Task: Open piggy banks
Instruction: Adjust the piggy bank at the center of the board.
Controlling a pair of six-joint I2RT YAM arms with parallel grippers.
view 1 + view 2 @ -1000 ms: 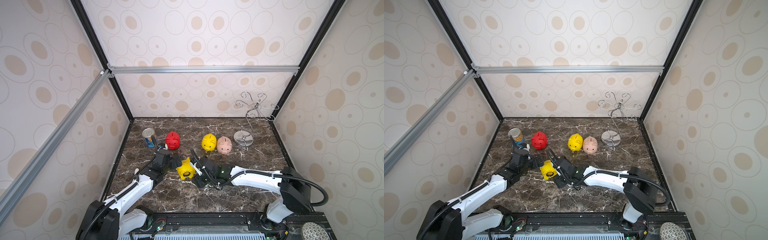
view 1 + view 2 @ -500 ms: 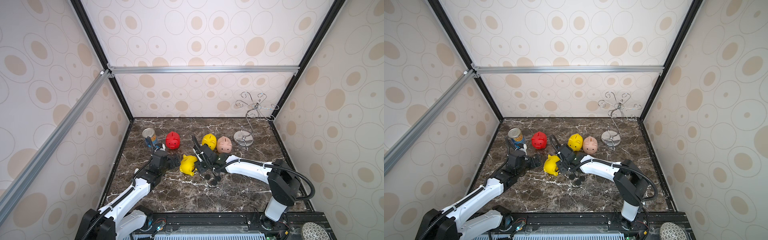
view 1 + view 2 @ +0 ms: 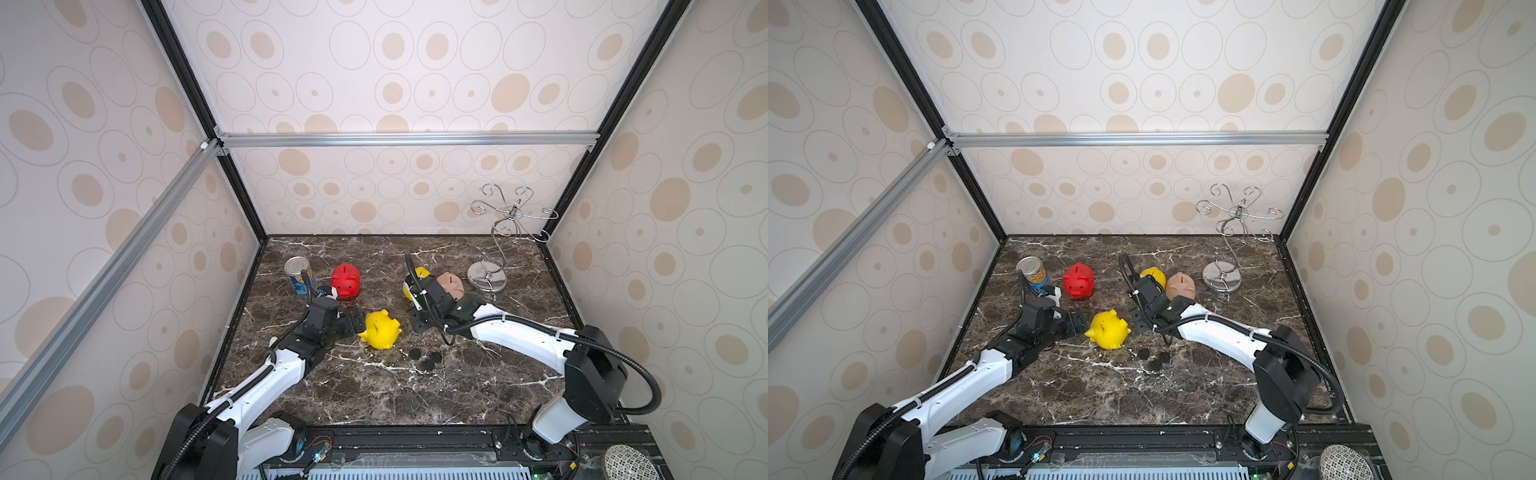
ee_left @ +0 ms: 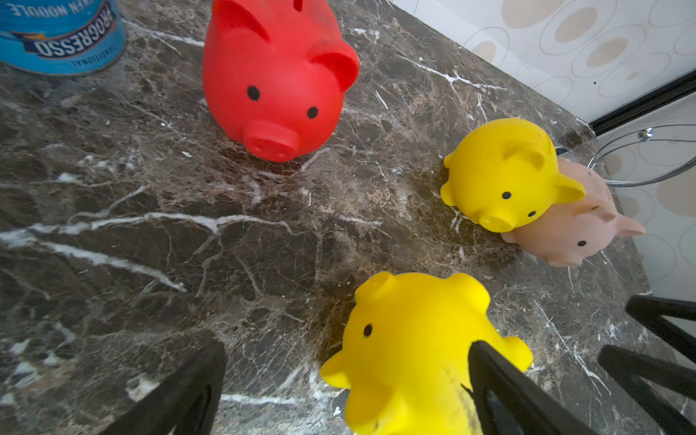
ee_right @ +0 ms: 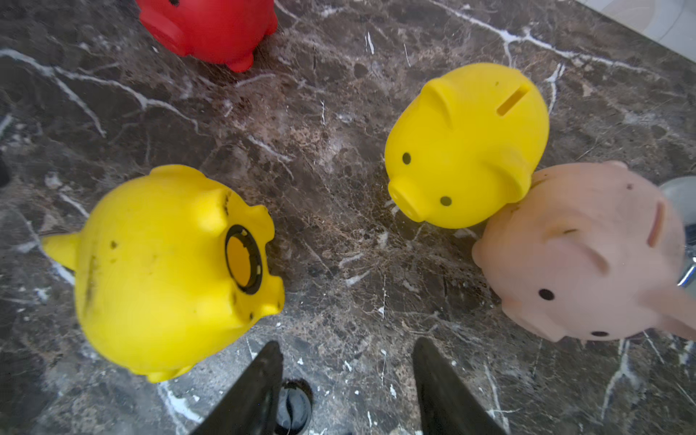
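Note:
A yellow piggy bank (image 3: 380,330) (image 3: 1108,330) lies tipped on its side mid-table, its round belly hole (image 5: 243,260) uncovered. My left gripper (image 3: 357,324) (image 4: 346,346) is open wide at its head end, one finger (image 4: 489,376) against its body and the other well clear. My right gripper (image 3: 417,320) (image 5: 346,342) stands open and empty beside it, over bare marble. The red piggy bank (image 3: 345,280) (image 4: 275,75) stands upright farther back. A second yellow piggy bank (image 3: 1154,274) (image 5: 467,147) and the pale pink piggy bank (image 3: 451,284) (image 5: 587,256) stand touching each other, just beyond the right wrist.
Three black round plugs (image 3: 424,365) (image 3: 1155,365) lie on the marble in front of the tipped pig; one (image 5: 295,406) shows under a right finger. A blue-labelled tin can (image 3: 297,274) stands back left, left of the red pig. A wire stand's chrome base (image 3: 486,278) sits back right.
My right gripper has drawn away from the tipped yellow pig toward the back, with its jaws slightly narrower. The pig now rests on its side. The left gripper stays wide open.

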